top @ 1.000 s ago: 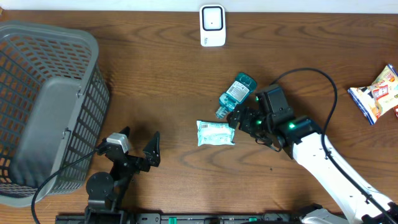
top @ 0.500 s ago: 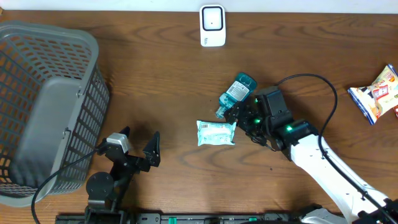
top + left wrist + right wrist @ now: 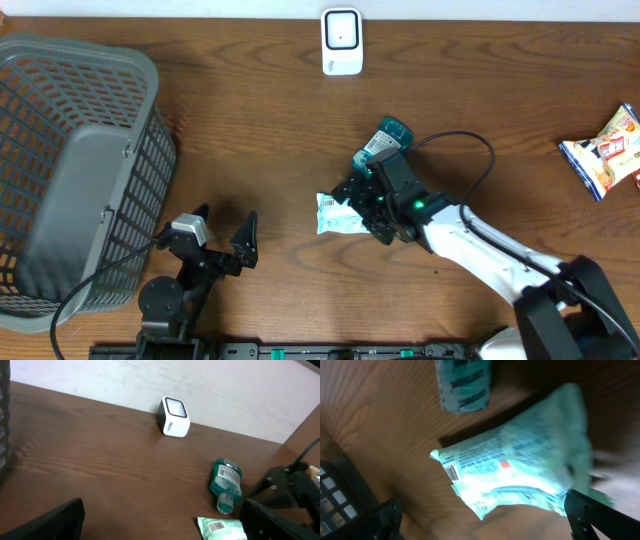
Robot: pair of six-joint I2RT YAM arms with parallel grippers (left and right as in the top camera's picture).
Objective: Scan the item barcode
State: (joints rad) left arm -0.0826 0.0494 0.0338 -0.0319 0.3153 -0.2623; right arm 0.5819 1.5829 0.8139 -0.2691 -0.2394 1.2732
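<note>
Teal packet (image 3: 336, 214) lies near the tabletop's middle, barcode up, just beside a mouthwash bottle (image 3: 385, 138). The right gripper (image 3: 360, 205) hangs over it, jaws spread wide, probably to grasp it for the scanner (image 3: 341, 41) at the back edge; the left gripper (image 3: 222, 238) rests spread, empty.

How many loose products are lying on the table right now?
3: a pale green packet under the right gripper, a teal bottle just beyond it, and a snack bag at the right edge. The right arm may hide more.
</note>
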